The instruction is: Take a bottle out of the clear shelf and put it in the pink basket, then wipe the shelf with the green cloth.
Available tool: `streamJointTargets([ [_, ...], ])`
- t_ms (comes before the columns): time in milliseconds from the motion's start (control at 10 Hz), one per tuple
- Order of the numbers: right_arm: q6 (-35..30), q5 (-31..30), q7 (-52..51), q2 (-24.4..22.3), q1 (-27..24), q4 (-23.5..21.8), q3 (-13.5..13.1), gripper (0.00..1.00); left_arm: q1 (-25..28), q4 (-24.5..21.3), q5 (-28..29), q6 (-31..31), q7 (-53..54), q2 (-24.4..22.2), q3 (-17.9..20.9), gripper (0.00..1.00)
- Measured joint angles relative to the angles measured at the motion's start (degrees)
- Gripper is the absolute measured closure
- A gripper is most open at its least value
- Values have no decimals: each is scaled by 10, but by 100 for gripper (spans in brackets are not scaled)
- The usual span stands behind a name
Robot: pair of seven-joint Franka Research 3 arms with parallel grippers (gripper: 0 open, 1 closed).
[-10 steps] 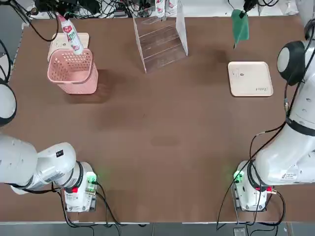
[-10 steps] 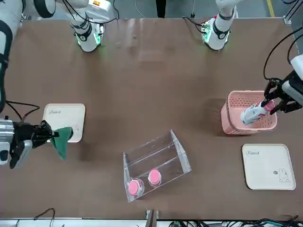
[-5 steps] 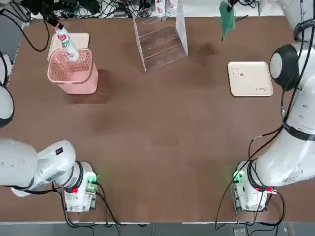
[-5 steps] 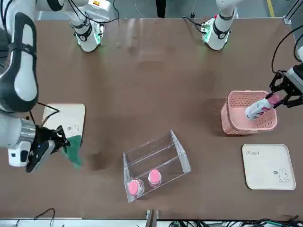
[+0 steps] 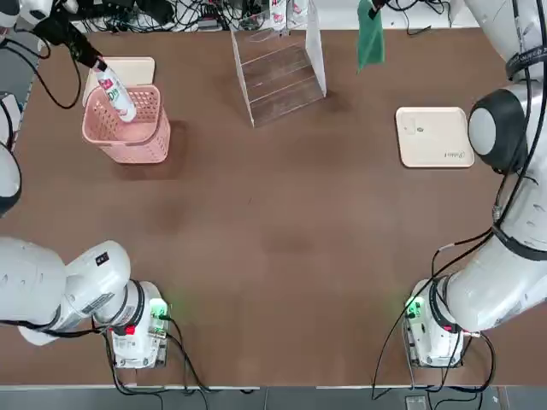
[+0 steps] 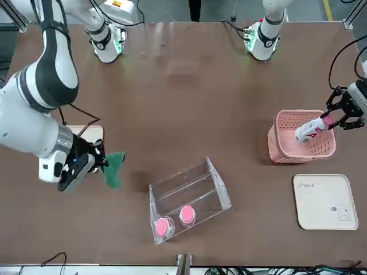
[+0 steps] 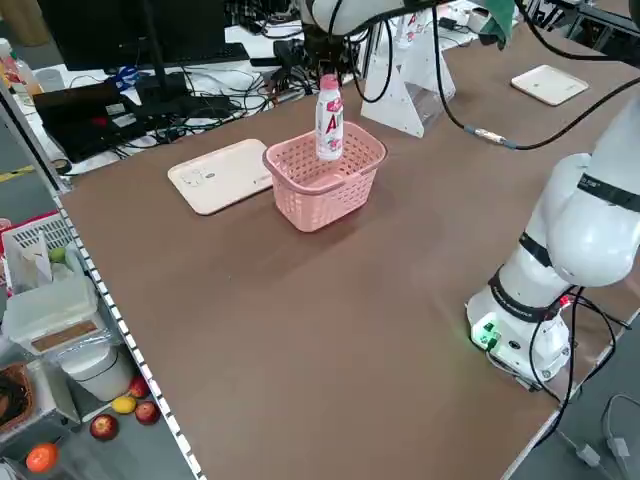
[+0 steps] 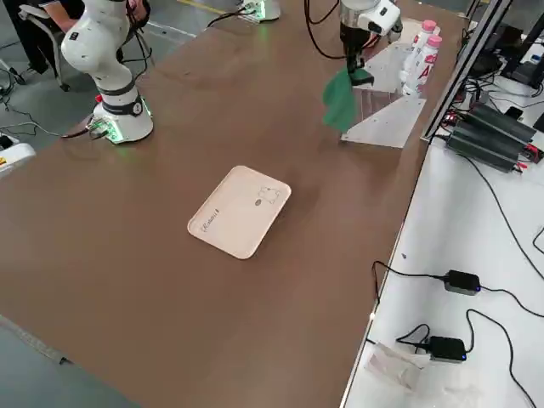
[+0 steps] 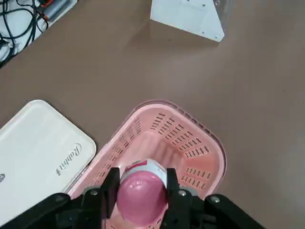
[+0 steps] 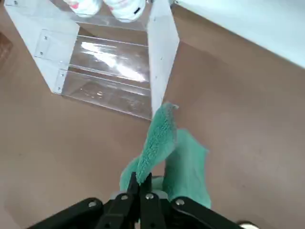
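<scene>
My left gripper (image 5: 96,64) is shut on the pink cap of the white bottle (image 5: 115,90), which hangs tilted above the pink basket (image 5: 128,137) at the far left. The left wrist view looks down on the cap (image 9: 141,199) over the basket (image 9: 190,143). At the table's far edge, just right of the clear shelf (image 5: 278,73), my right gripper (image 6: 96,162) is shut on the green cloth (image 5: 370,38), which dangles in the air. In the right wrist view the cloth (image 10: 167,157) hangs beside the shelf's side panel (image 10: 159,52).
Two more pink-capped bottles (image 6: 163,227) (image 6: 187,215) stand in the shelf's far tier. One cream tray (image 5: 434,137) lies at the right, another (image 5: 141,68) behind the basket. Cables run along the far edge.
The right gripper has carried the green cloth leftward, from over the cream tray's side to beside the shelf. The left gripper has lowered the bottle toward the basket.
</scene>
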Motion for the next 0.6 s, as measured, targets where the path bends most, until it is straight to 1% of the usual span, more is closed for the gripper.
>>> streamJointTargets([
  [100, 12, 0, 23, -14, 16, -19, 0, 97, 2, -5, 0, 0, 3, 4, 0, 56],
  [300, 57, 0, 86, -43, 73, -61, 1, 97, 2, -9, 0, 1, 8, 23, 0, 56],
  [400, 85, 0, 119, -51, 107, -73, 2, 97, 2, -9, 2, 4, 21, 32, 0, 56],
  [600, 157, 0, 167, -52, 168, -81, 3, 97, 2, -9, 15, 20, 38, 41, 0, 56],
])
